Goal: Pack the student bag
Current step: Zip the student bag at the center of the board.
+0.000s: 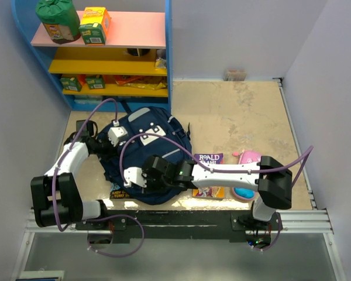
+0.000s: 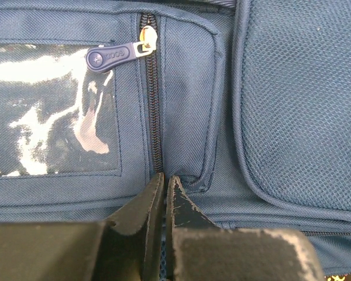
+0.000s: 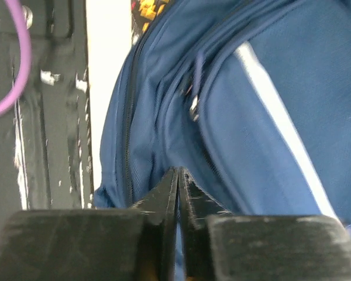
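Navy fabric fills both wrist views: the student bag [image 1: 174, 143] lies toward the desk's [image 1: 240, 111] near-left corner. My left end effector [image 2: 165, 178] is squeezed narrow, tips touching its pocket zipper [image 2: 154, 117]. My right end effector [image 3: 179, 172] is closed against the bag's near side.

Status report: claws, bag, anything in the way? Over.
Both shut: left claw, right claw, tips against student bag. Bag flat on table. Book and pink pencil case beside it, unpacked.
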Action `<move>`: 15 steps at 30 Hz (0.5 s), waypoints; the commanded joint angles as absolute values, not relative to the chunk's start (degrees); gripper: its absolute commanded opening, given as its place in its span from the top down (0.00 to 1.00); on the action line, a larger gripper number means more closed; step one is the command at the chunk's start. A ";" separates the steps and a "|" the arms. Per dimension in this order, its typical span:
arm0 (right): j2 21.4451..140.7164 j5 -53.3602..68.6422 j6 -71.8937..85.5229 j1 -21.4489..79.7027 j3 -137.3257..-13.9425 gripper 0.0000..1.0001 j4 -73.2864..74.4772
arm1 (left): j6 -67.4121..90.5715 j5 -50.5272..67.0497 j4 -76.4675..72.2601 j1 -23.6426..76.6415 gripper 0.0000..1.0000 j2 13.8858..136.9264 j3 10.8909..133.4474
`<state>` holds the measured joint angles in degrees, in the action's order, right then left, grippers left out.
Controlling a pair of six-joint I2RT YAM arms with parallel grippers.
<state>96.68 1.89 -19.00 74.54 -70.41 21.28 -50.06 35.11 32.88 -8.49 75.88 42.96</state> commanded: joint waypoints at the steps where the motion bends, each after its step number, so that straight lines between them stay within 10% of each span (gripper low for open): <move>1: 94.57 0.18 -19.50 74.36 -72.32 0.74 11.61 | -52.38 37.00 35.41 -8.70 1.00 73.65 44.56; 15: 108.01 5.45 -30.14 76.38 -83.41 0.59 14.67 | -53.61 37.62 37.53 -8.61 1.00 73.65 45.53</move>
